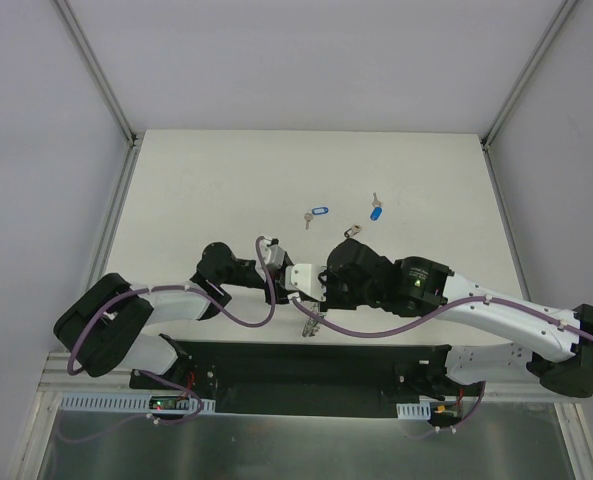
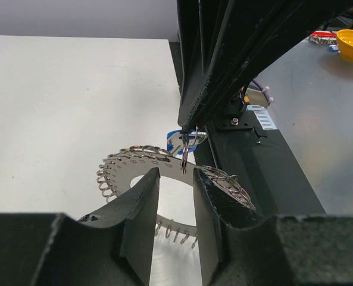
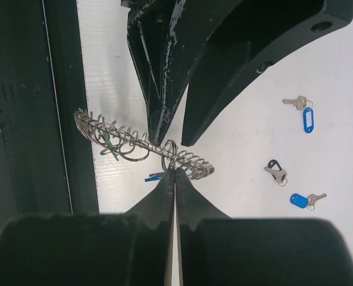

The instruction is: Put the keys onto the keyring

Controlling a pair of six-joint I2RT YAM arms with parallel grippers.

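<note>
Right wrist view shows the large flat grey metallic keyring with its coiled, toothed rim almost edge-on. It is lifted off the white bench and tilted, and a small green spot sits inside it. From the left wrist view its broad face is turned to the camera. In the top external view the keyring hangs near the front edge of the bench, just under the place where the two arms meet.

The left pincer is partly open at the keyring and does not carry it. A narrow gap is left between its black fingers, and part of the rim lies in this gap. The exact contact of the pads is hidden. In the right wrist view the same left pincer comes from above, and its tips touch the coils.

The right pincer is closed tight on a thin round wire loop, with no gap between its fingers. The wire loop touches or nearly touches the coils, I cannot tell which. A small silver metal key with a bright blue oval plastic tag hangs on it, just beside the rim.

Three more small silver keys lie on the bench, well apart from the keyring and behind it. One blue-tag key is on the left and another blue-tag key is on the right. The dark grey-tag key lies between them, a little nearer to the arms.
</note>
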